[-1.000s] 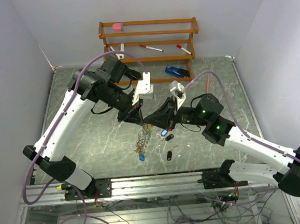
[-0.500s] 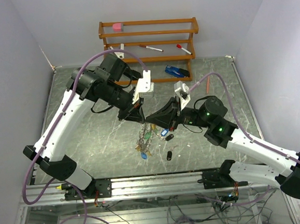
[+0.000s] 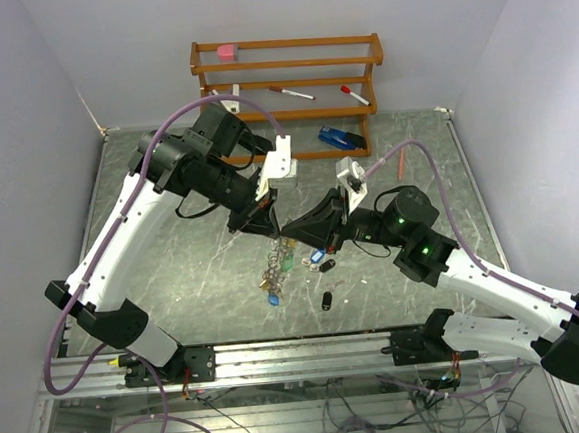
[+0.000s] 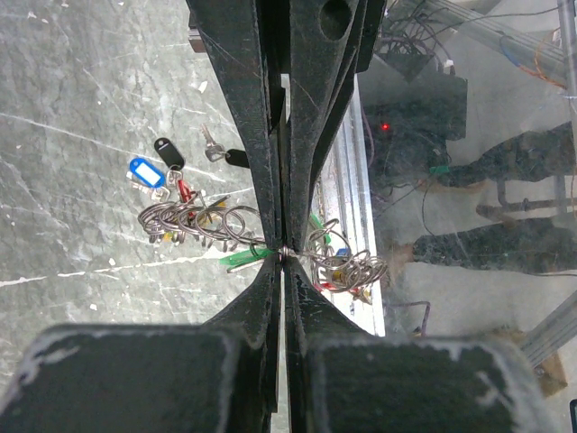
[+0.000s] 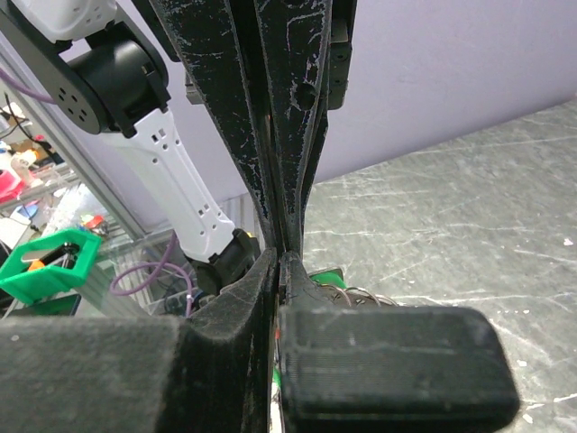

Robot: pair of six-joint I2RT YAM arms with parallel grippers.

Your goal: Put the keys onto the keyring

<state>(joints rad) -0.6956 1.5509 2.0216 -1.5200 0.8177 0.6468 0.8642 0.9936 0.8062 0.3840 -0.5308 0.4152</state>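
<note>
My left gripper (image 3: pixel 272 227) and right gripper (image 3: pixel 290 232) meet tip to tip above the table's middle. Both are shut on the thin wire of the keyring (image 3: pixel 274 271), whose cluster of rings and coloured tags hangs below them. In the left wrist view my left gripper (image 4: pixel 283 253) pinches the keyring (image 4: pixel 203 221) wire beside a green tag (image 4: pixel 242 260). The right wrist view shows my right gripper (image 5: pixel 280 257) shut, with the green tag (image 5: pixel 325 274) and rings just behind it. Loose keys lie on the table: a blue-tagged one (image 3: pixel 317 257), a black one (image 3: pixel 328 266) and another black one (image 3: pixel 326 300).
A wooden rack (image 3: pixel 288 71) stands at the back wall with red-capped pens (image 3: pixel 290 93) and a pink block (image 3: pixel 226 52). A blue object (image 3: pixel 342 138) lies within its base. The metal rail (image 3: pixel 280 356) with both arm bases runs along the near edge.
The right arm shifted slightly and its wrist turned early on. The hanging cluster swung a little beneath the grippers. Both grippers stayed shut at the same spot.
</note>
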